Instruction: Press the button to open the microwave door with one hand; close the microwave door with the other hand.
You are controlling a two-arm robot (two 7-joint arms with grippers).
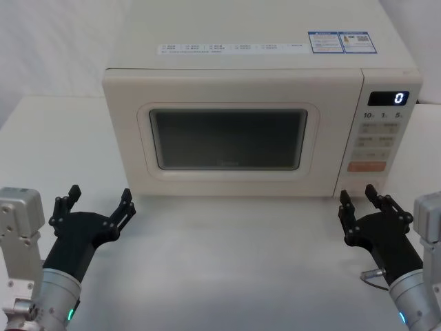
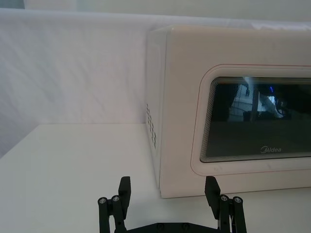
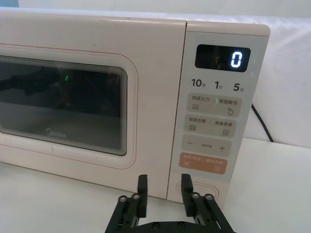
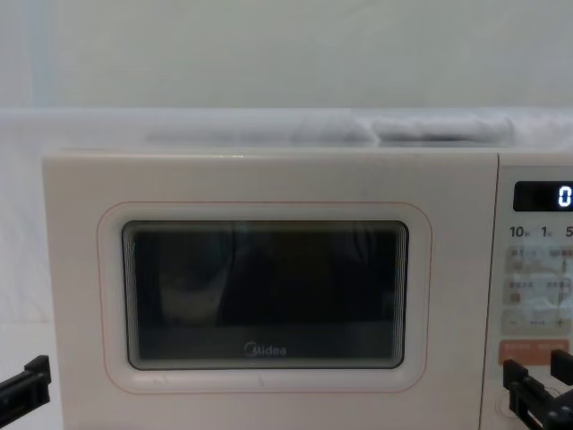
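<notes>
Just beyond right gripper, button.

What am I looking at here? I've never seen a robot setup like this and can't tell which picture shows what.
These are four cameras on one two-armed robot facing a cream-white microwave oven on a white table. The head camera looks down. The chest camera looks straight at the large cream-white door with its dark window, which is closed. Each wrist camera looks past its own black claw. The left claw hovers open before the oven's left corner, and the right claw hovers open below the control panel, close in front of the wide oval cream-white button under the orange rectangular key. Neither claw holds anything. The display reads 0.
</notes>
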